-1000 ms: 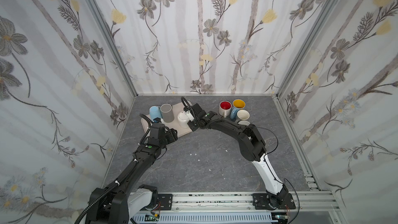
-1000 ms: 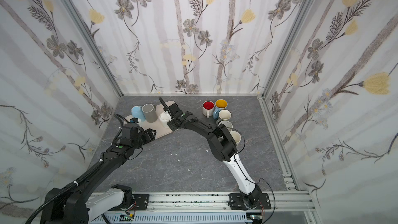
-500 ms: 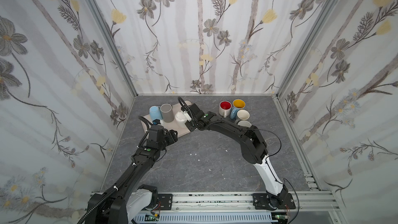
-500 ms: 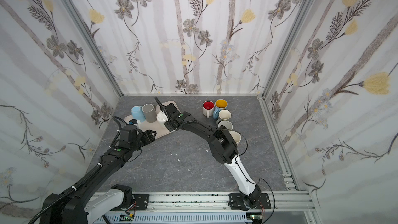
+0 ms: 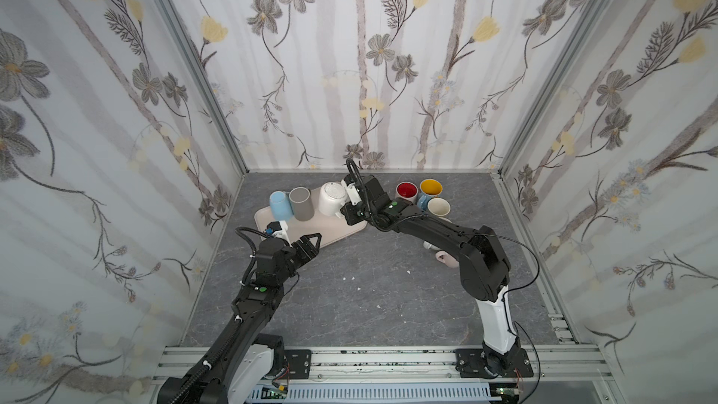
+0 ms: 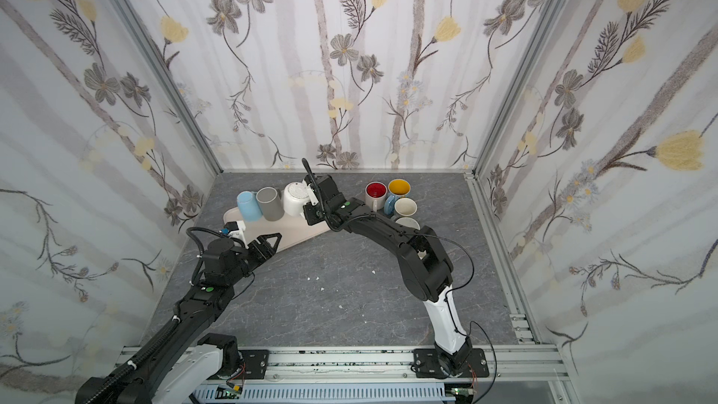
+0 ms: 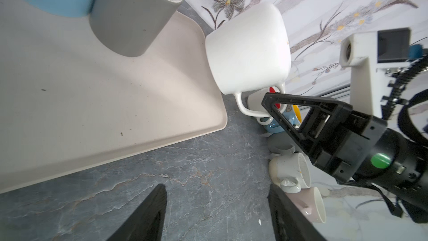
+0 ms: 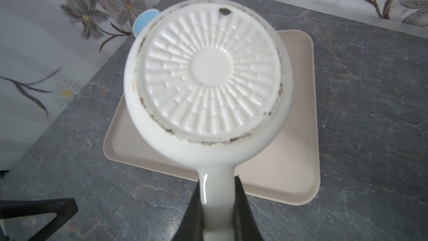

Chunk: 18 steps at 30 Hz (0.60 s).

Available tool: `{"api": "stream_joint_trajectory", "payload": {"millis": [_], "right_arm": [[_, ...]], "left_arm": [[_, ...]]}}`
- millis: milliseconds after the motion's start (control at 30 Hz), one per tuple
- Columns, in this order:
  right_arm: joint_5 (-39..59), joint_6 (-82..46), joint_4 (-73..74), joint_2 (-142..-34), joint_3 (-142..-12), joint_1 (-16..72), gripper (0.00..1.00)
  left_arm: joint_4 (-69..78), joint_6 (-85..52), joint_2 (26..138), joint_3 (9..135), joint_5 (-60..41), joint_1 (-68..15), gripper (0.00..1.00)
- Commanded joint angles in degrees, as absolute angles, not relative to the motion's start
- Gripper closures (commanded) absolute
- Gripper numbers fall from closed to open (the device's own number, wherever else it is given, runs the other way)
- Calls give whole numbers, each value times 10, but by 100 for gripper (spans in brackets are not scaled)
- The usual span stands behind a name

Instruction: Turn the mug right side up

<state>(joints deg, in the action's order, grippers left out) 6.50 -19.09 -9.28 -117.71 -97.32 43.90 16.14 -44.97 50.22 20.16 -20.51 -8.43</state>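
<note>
Progress: right gripper (image 8: 217, 190) clamps handle (image 7: 249, 112) of upside-down white mug (image 8: 208, 70) above tray (image 5: 342, 232); flip remains. Left gripper (image 7: 217, 212) open-jawed, tray's six o'clock.

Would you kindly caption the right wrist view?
Right gripper holds the white mug by its handle, ribbed base in view.

Surface finishes
White mug (image 8: 208, 70): glossy glazed ceramic, ribbed base. Tray (image 8: 298, 158): matt beige plastic. Tabletop (image 5: 369, 297): matt, stone-patterned.
</note>
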Motion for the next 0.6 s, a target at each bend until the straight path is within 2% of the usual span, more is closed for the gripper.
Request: {"api": "stream_joint_trajectory", "payload": {"millis": [0, 267, 433, 567], "right_arm": [[137, -282, 68, -1140, -929, 423, 100], [183, -329, 100, -1094, -882, 397, 100], [264, -401, 149, -1080, -861, 370, 100], [290, -465, 228, -1067, -826, 360, 100]], "left_arm": [[329, -526, 504, 187, -261, -81, 29], [498, -591, 594, 220, -321, -84, 28], [583, -637, 669, 243, -307, -116, 30], [647, -658, 725, 263, -292, -143, 32]]}}
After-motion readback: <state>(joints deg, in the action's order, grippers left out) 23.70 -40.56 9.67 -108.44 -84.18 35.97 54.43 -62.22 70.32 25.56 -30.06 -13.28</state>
